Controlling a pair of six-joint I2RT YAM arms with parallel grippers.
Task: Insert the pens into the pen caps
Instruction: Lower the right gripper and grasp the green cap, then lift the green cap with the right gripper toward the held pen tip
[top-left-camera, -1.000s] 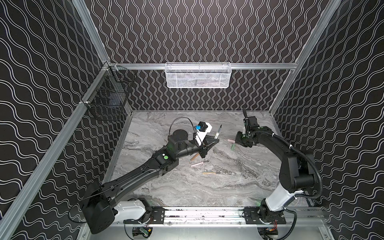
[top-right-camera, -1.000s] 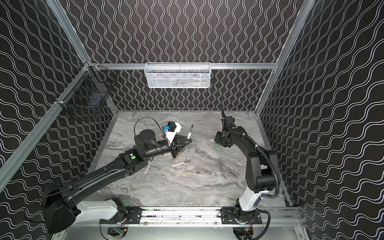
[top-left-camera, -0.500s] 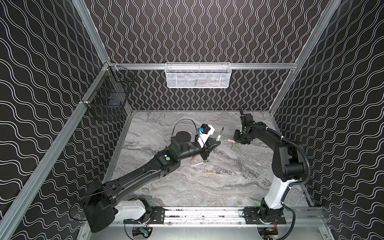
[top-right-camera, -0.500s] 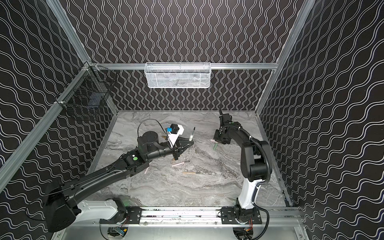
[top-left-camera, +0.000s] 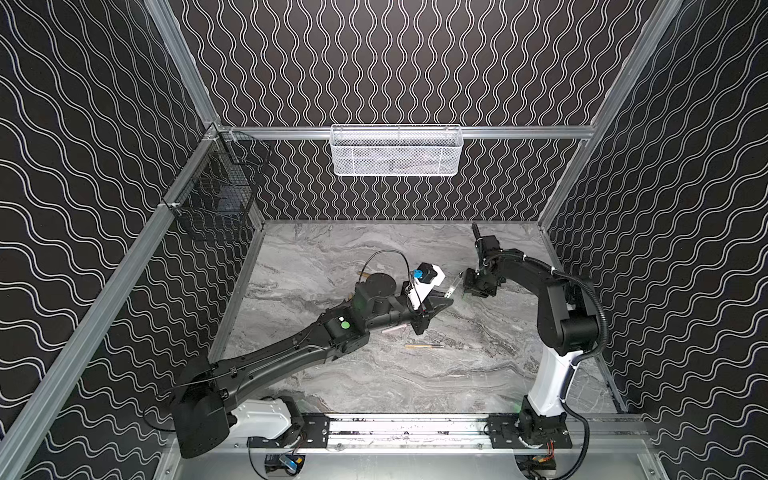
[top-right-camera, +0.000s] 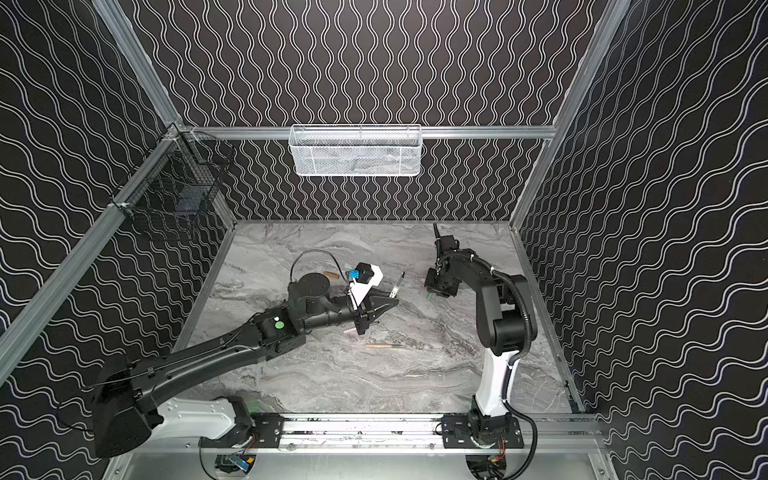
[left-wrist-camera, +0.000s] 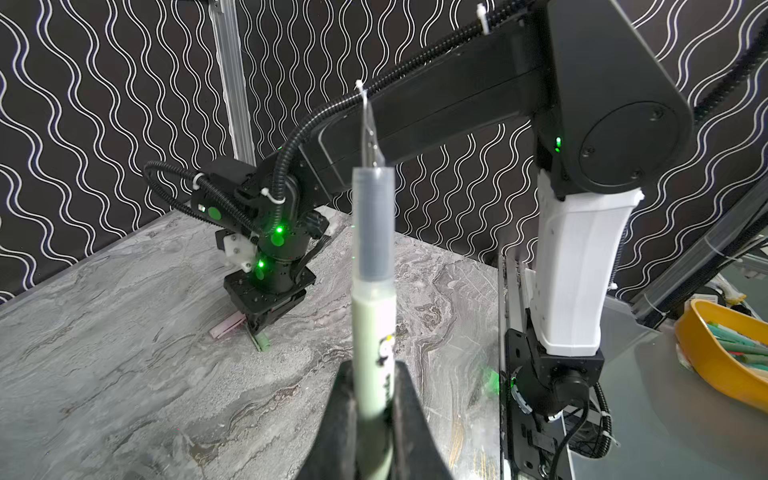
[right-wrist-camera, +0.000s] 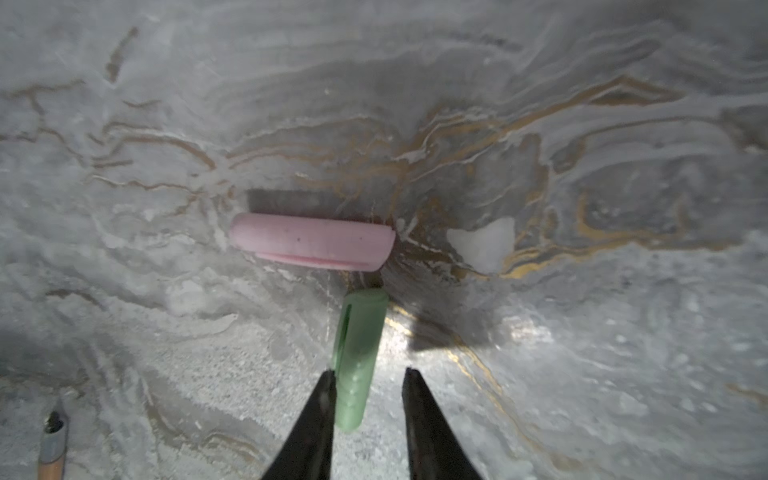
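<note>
My left gripper (left-wrist-camera: 370, 365) is shut on a pale green pen (left-wrist-camera: 371, 324) and holds it off the table, dark tip pointing away; in both top views this pen (top-left-camera: 455, 284) (top-right-camera: 398, 284) sits just left of the right gripper (top-left-camera: 478, 291). My right gripper (right-wrist-camera: 369, 372) is down at the table and open. A pale green pen cap (right-wrist-camera: 357, 353) lies between its fingers, touching one. A pink pen cap (right-wrist-camera: 311, 243) lies crosswise just beyond it. On the table lie a tan pen (top-left-camera: 424, 345), a pink pen (top-left-camera: 392, 329) partly under the left arm, and a tan cap (top-left-camera: 365, 274).
A white mesh basket (top-left-camera: 395, 151) hangs on the back wall and a black wire basket (top-left-camera: 216, 199) on the left rail. A yellow bin (left-wrist-camera: 723, 353) of pens sits outside the frame. Another tan pen's tip (right-wrist-camera: 52, 449) shows near the right gripper.
My left gripper has carried the green pen to the right, closer to the right gripper. The right arm's elbow has swung inward while its gripper stayed over the caps, jaws slightly wider.
</note>
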